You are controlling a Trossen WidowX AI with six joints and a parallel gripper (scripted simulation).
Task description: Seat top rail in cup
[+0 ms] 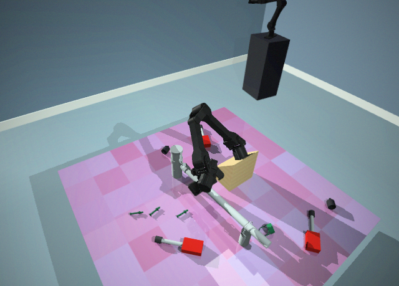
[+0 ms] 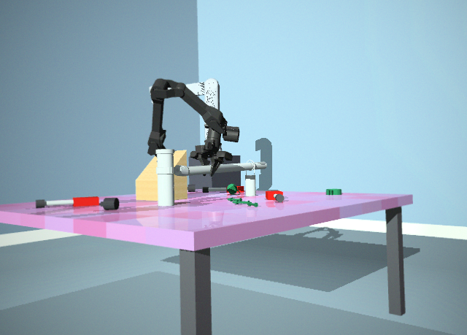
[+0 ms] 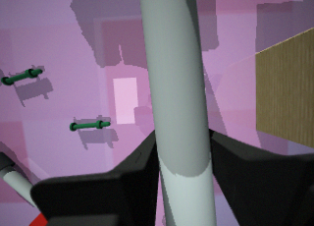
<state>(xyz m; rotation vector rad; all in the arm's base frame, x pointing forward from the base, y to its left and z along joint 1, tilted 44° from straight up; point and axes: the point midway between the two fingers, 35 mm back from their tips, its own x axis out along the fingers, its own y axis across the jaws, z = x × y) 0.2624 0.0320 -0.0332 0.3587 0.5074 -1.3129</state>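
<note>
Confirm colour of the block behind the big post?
Tan, wood-grain block, one top corner cut to a slope. Shows best in the top view; the grain shows in the wrist view.

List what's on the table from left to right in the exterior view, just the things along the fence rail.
Big post → rail-end cup → hand, shut on the top rail → small post with the loop cap, the rail's far end poking out just past it.

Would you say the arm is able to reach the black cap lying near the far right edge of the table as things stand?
Probably not yet: the tool is shut on the top rail, and the black cap lies well away.
</note>
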